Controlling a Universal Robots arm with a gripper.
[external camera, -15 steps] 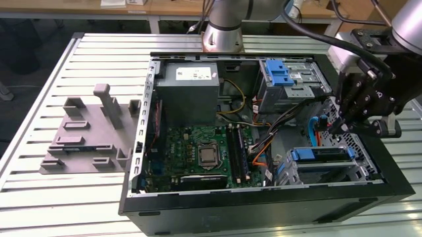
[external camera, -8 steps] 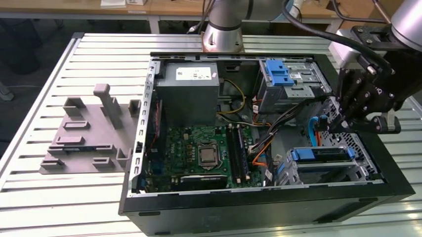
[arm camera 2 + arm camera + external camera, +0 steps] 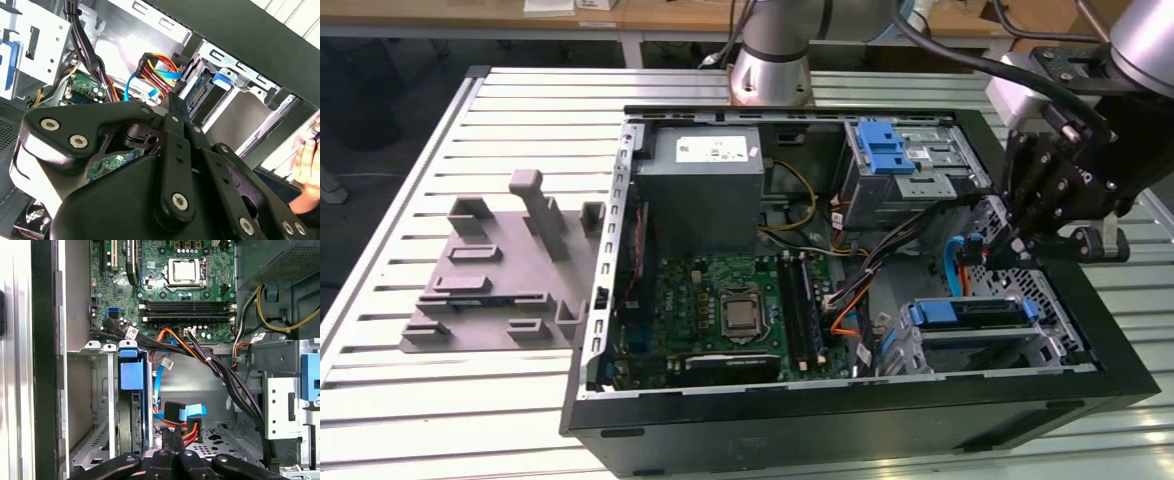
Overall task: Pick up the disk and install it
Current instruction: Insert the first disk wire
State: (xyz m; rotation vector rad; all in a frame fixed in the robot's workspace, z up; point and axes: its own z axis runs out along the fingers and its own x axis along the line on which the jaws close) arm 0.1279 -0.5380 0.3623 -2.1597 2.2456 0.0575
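Note:
The disk (image 3: 967, 312) sits in the drive cage at the case's front corner on the exterior view's right, its blue carrier facing up. In the first wrist view the disk (image 3: 131, 375) stands edge-on in that cage, blue tab outward. In the second wrist view the disk (image 3: 201, 94) lies in the cage with its connector edge exposed. My gripper (image 3: 1014, 245) hangs just above the case beside the cage, apart from the disk. Its fingers are pressed together with nothing between them, as both wrist views show the gripper (image 3: 171, 434) (image 3: 172, 102).
The open computer case (image 3: 854, 425) lies on a slatted table. Inside are a motherboard (image 3: 734, 310), a grey power supply (image 3: 707, 185), a second cage with a blue latch (image 3: 894, 150) and loose cables (image 3: 185, 412). A grey fixture (image 3: 494, 270) sits at the left. A person's hand (image 3: 306, 160) is nearby.

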